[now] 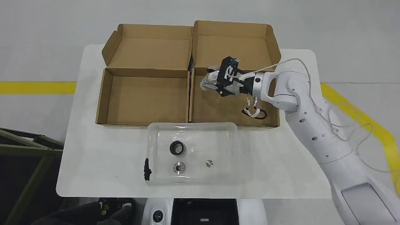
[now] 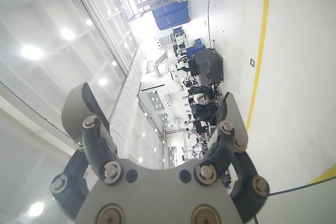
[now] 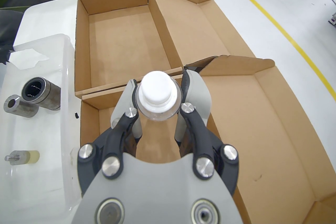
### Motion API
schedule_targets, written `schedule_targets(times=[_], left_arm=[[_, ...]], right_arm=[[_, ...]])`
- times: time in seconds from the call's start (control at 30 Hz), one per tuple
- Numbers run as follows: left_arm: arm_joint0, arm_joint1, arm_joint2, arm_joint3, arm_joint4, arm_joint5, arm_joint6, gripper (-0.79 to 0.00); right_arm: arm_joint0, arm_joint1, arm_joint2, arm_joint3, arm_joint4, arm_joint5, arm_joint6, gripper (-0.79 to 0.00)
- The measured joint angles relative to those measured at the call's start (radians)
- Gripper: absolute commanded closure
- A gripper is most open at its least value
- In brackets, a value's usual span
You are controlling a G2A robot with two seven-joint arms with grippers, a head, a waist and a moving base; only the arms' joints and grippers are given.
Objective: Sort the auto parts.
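Fingers (image 3: 196,89) gripping white-capped part (image 3: 157,92) over box (image 3: 90,125), seemingly three parts (image 3: 40,93) in bin (image 3: 42,130)

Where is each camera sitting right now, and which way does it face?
Top view: above the arms, looking straight down at the white table, two open brown cardboard boxes and a clear plastic bin; the right arm shows.
Left wrist view: on the left wrist, tilted up into the hall, towards ceiling lights and floor; the open left gripper shows.
Right wrist view: on the right wrist, looking down past the right gripper, shut on a white plastic capped part, over the right-hand box.
Shared: top and right wrist views both show the boxes and bin.
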Motion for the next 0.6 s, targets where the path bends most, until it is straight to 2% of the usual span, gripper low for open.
schedule_targets(times=[0.6], left_arm=[[0.000, 0.000, 0.000, 0.000, 0.000, 0.000, 0.000, -0.785]], right_arm=[[0.082, -0.045, -0.107, 0.179, 0.014, -0.011, 0.024, 0.000]])
